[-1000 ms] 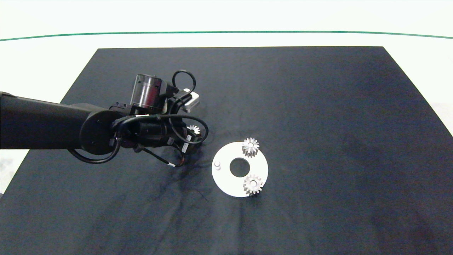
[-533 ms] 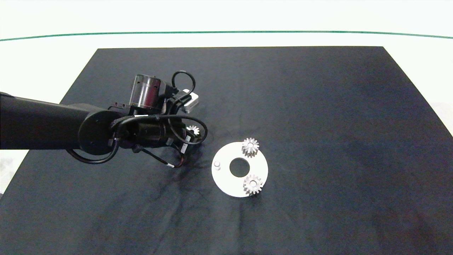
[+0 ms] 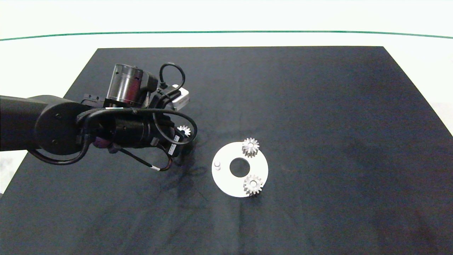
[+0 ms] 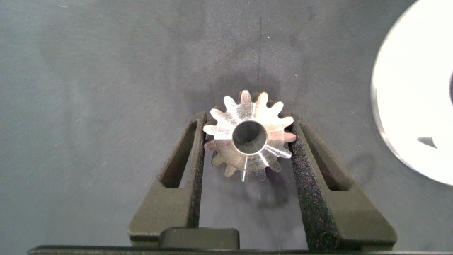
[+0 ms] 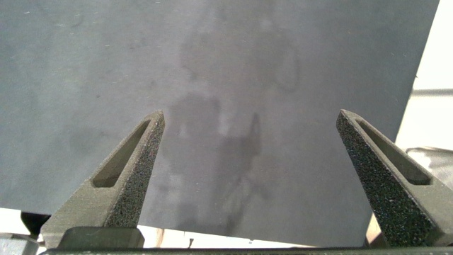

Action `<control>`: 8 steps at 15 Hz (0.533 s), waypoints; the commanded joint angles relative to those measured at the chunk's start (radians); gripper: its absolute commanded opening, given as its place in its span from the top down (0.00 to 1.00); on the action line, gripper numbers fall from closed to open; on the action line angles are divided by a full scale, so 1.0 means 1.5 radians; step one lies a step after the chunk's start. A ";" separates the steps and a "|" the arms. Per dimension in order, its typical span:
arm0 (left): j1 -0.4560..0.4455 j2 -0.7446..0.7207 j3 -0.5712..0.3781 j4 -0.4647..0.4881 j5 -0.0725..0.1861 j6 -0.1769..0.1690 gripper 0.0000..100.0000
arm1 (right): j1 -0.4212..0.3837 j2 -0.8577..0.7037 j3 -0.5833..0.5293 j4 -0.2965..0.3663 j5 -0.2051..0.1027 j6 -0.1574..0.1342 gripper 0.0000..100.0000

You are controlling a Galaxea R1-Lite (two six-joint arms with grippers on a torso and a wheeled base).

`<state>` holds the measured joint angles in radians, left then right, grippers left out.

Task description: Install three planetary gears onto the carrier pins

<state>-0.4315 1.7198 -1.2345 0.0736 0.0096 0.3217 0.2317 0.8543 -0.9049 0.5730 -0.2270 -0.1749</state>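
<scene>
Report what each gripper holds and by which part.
Left gripper clamps the third planetary gear across its toothed rim. Right gripper holds nothing.

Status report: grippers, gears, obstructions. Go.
Left gripper shut on third gear, beside white disc. Right gripper open, out of head view. Two gears seated, one pin bare. Nothing blocking.

My three views
Head looks down on the mat [image 3: 318, 106]; my wrists look close; left and head share the disc [image 4: 417, 92].

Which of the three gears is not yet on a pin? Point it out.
The gear clamped in the left claw, off the white disc. The other two gears sit on its pins.
</scene>
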 commanded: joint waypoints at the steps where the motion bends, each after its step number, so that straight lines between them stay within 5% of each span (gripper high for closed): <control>1: -0.013 -0.069 0.045 -0.001 0.007 0.000 0.96 | 0.010 -0.016 0.002 0.003 -0.001 -0.001 0.00; 3: -0.045 -0.106 0.078 -0.001 0.039 -0.001 0.96 | 0.010 -0.024 0.003 0.005 -0.002 -0.002 0.00; 8: -0.099 -0.141 0.118 -0.001 0.055 -0.007 0.96 | 0.011 -0.030 0.006 0.004 -0.002 -0.005 0.00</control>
<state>-0.5574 1.5313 -1.0713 0.0717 0.0904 0.3113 0.2477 0.8119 -0.8957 0.5753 -0.2289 -0.1809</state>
